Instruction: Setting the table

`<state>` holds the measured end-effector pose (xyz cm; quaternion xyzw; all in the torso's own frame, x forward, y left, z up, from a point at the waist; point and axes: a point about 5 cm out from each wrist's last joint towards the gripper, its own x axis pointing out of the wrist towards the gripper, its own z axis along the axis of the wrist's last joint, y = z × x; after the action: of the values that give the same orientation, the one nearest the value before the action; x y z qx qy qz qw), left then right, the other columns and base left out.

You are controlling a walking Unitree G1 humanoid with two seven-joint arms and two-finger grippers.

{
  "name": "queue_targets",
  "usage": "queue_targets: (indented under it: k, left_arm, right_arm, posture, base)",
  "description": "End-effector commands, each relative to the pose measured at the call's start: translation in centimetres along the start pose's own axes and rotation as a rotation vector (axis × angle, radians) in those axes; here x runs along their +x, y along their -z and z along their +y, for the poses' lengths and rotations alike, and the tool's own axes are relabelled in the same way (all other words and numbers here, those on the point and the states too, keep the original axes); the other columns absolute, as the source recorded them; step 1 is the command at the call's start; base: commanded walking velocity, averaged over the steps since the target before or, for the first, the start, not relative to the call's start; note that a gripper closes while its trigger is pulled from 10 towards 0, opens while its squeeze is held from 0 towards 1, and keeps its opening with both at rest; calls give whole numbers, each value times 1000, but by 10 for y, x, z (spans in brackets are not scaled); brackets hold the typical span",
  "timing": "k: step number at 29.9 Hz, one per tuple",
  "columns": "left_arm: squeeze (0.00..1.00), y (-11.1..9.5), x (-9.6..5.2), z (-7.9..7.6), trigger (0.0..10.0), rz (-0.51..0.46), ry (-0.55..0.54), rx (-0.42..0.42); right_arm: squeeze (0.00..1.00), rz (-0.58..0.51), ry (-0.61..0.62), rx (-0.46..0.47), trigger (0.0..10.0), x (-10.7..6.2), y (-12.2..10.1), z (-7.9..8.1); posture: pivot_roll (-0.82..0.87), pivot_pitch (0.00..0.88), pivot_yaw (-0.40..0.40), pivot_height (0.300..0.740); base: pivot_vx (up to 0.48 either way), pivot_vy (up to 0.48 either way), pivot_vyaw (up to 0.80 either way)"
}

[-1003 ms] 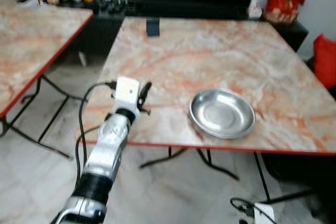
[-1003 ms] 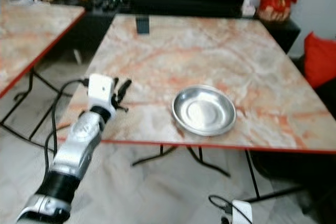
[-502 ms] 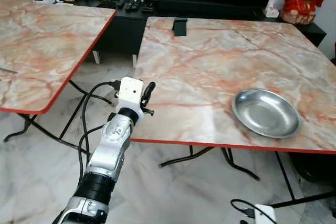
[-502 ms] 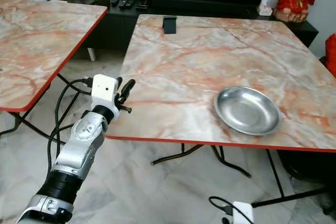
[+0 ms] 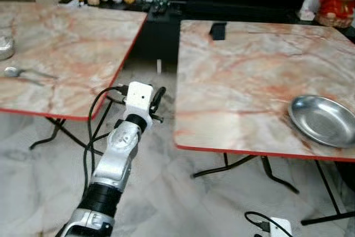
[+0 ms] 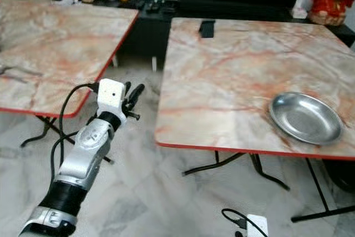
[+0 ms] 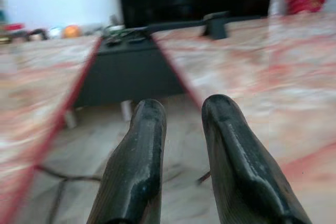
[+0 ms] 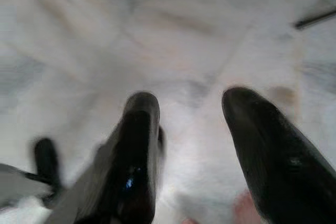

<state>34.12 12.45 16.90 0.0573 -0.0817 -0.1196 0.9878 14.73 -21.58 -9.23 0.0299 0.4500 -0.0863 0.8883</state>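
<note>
One spoon (image 5: 25, 72) lies handle rightward; left pincer (image 5: 156, 97) slightly spread, empty.

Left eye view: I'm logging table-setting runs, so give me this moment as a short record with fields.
left gripper: raised over the floor gap between the tables, fingers slightly apart, empty
right gripper: open, above pale floor
metal plate: on right table, near middle of front edge
spoon: on left table
</note>
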Motion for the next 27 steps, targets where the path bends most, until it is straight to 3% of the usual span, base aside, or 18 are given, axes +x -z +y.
queue_targets:
  k: [1, 27]
  left_arm:
    - [0, -4, 2, -9, 10000, -11, 31, -8]
    - [0, -6, 4, -10, 10000, -7, 9, -38]
  right_arm:
    - [0, 14, 18, 0, 10000, -2, 4, -7]
    - [0, 12, 10, -10, 10000, -1, 2, -7]
  posture:
    - [116, 0, -43, 707]
    - [122, 0, -51, 707]
  base:
    - [0, 341, 0]
    - [0, 343, 0]
